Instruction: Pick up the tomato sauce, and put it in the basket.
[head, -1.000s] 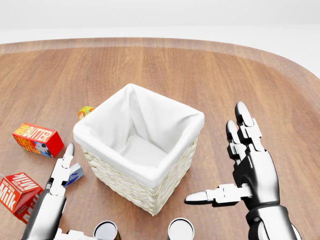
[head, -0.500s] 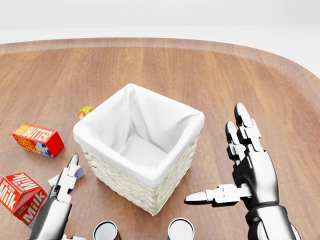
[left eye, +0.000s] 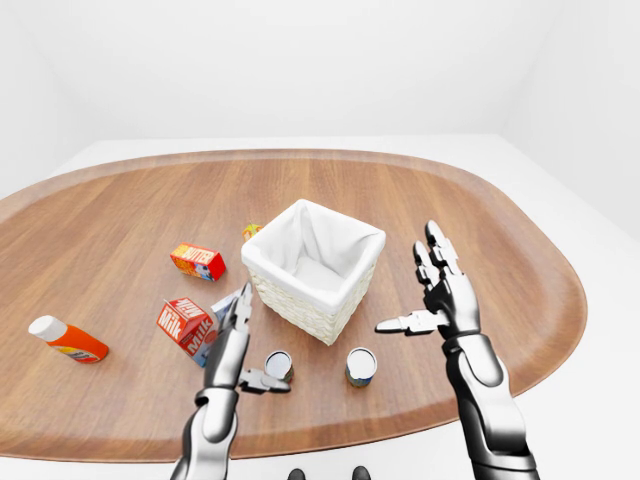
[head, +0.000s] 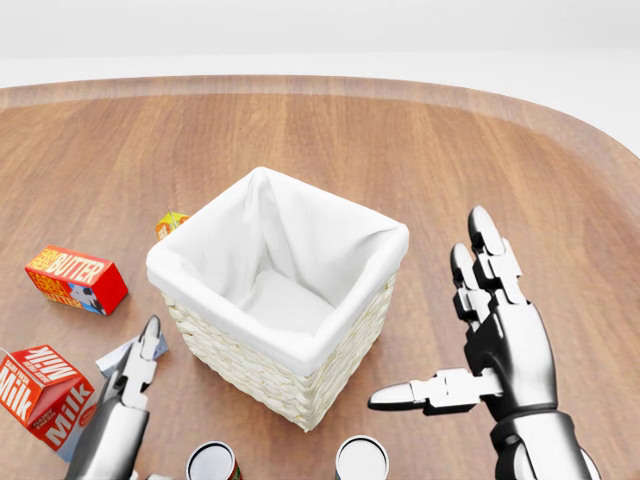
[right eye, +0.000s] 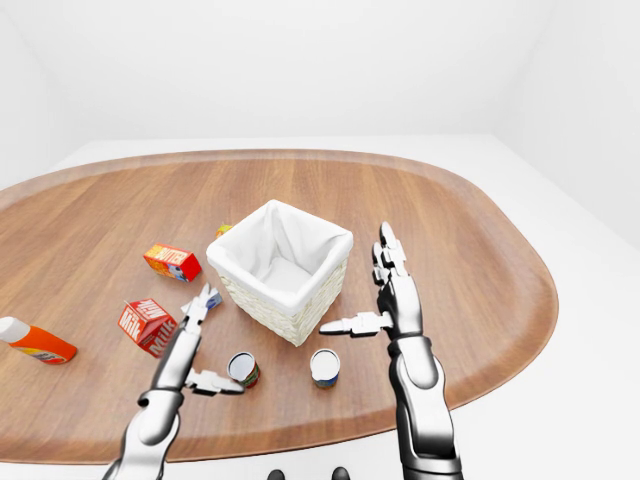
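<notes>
The tomato sauce can (left eye: 278, 364), red-labelled with a pale lid, stood upright on the wooden counter (left eye: 120, 220) near the bottom of the left-eye view, just below the basket (left eye: 313, 266). Our left hand (left eye: 240, 352) hung just left of it with fingers spread wide, the thumb reaching toward the can; we could not tell whether it touched. A second can (left eye: 361, 366) with a darker label stood to its right, well apart. The white-lined wicker basket sat upright with nothing visible inside. Our right hand (head: 492, 330) hovered to the basket's right, fingers splayed and holding nothing. Left of the left hand a milk carton (left eye: 185, 322) lay beside a small blue-and-white box (head: 128, 354), partly hidden by our arm. A butter box (left eye: 197, 261) lay behind the milk carton, a small yellow-green item (left eye: 251, 232) behind the basket's left side, and an orange bottle (left eye: 66, 339) lay farther left
</notes>
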